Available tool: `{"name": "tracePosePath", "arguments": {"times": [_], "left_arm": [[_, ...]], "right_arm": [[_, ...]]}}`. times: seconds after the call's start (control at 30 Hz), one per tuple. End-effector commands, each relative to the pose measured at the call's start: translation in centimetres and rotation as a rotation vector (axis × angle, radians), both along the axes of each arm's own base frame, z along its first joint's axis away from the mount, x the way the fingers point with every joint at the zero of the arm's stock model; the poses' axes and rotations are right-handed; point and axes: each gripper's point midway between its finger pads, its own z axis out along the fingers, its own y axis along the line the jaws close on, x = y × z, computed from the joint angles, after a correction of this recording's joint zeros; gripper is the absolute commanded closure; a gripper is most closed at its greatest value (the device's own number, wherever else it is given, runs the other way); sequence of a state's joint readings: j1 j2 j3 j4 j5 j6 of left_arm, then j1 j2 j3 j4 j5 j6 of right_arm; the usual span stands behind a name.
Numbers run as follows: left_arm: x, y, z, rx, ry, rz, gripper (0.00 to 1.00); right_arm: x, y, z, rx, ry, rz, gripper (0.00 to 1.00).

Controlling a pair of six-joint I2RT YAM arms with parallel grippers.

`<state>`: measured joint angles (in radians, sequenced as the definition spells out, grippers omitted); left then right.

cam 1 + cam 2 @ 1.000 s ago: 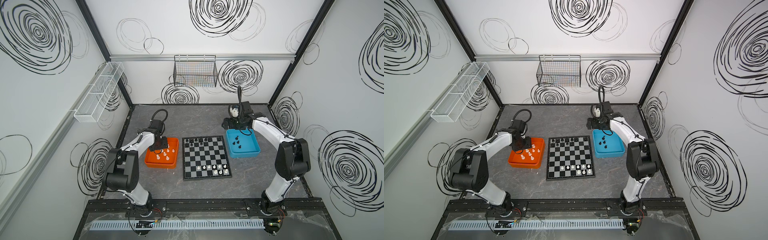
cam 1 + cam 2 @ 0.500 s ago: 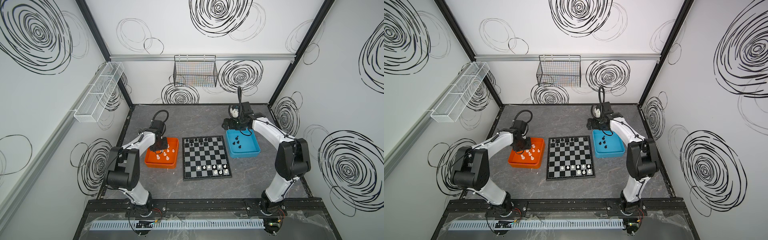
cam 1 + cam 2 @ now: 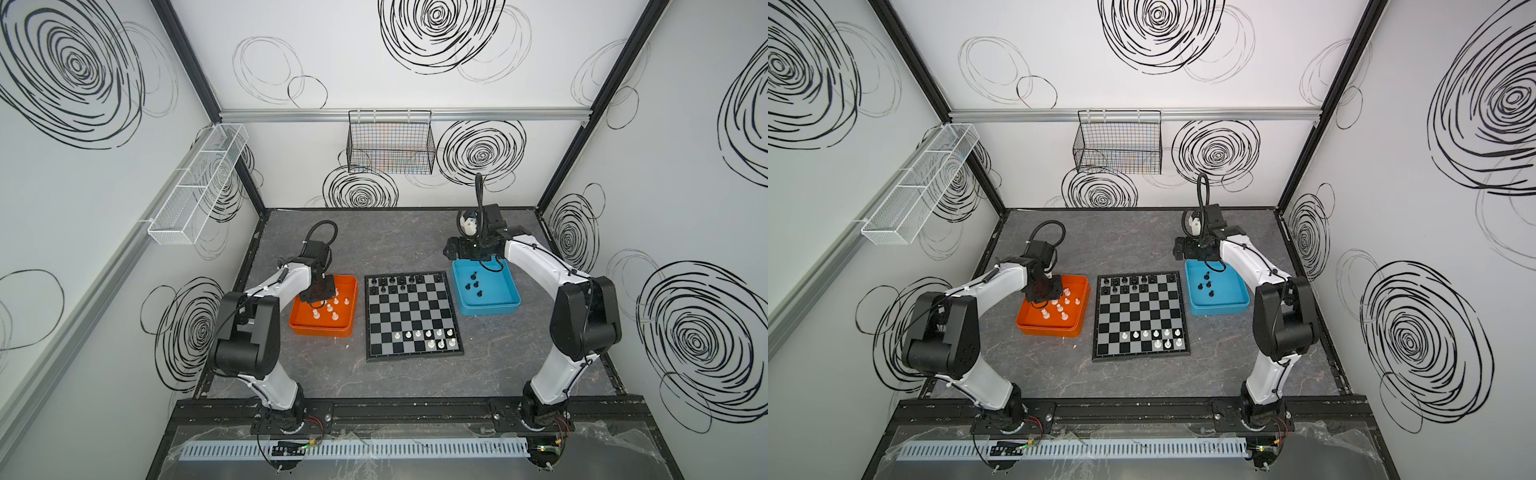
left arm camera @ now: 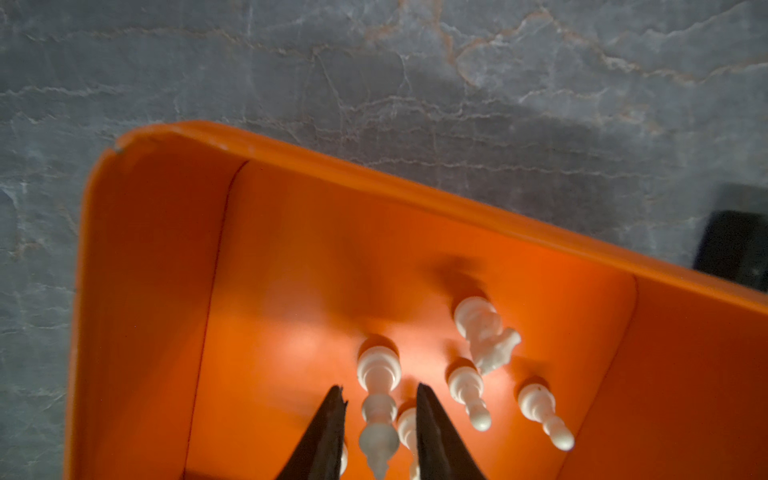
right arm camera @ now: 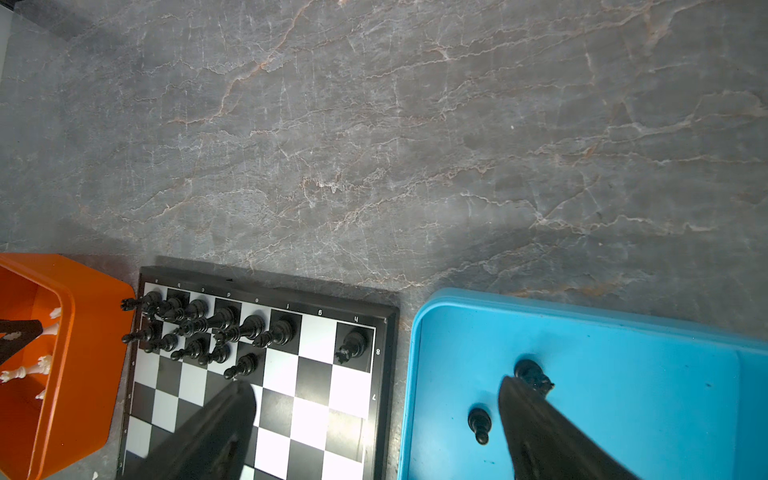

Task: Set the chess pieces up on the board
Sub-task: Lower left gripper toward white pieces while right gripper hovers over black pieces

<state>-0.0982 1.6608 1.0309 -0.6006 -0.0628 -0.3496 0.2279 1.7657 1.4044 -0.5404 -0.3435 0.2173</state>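
1. In the orange tray (image 3: 322, 330), just left of the board (image 3: 409, 316): reaching straight down with the left gripper (image 4: 379, 387), jaws drawn narrow to either side of one tall white piece (image 4: 377, 409), with a sliver of gap each side, so not yet clamped. Coming from above, presumably to spare the close neighbours.
2. Hovering with the right gripper (image 5: 375, 383) spread wide and empty over the far edge, between board and blue tray (image 3: 494, 307); likely kept clear of the working arm.
3. Sorted by colour for easy picking: loose white chess pieces (image 3: 330, 308) in orange, loose black chess pieces (image 3: 476, 284) in blue. Already ranked with black along the board's far rows and a few white along the near rows.
4. Against a second ago: narrowed markedly on the left, same spot; unchanged on the right; nothing shifted on the board.
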Motion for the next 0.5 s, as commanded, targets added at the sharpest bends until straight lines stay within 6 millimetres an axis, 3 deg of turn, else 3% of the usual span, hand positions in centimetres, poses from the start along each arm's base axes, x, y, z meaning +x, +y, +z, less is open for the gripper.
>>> {"name": "tracePosePath", "arguments": {"times": [0.0,0.47], "left_arm": [[0.93,-0.02,0.34,0.013,-0.025,0.003,0.7],[1.16,0.1,0.12,0.022,-0.032,-0.004,0.76]], "right_arm": [[-0.04,-0.05,1.14,0.014,-0.034,0.004,0.04],[0.05,0.17,0.95,0.022,-0.028,0.01,0.04]]}}
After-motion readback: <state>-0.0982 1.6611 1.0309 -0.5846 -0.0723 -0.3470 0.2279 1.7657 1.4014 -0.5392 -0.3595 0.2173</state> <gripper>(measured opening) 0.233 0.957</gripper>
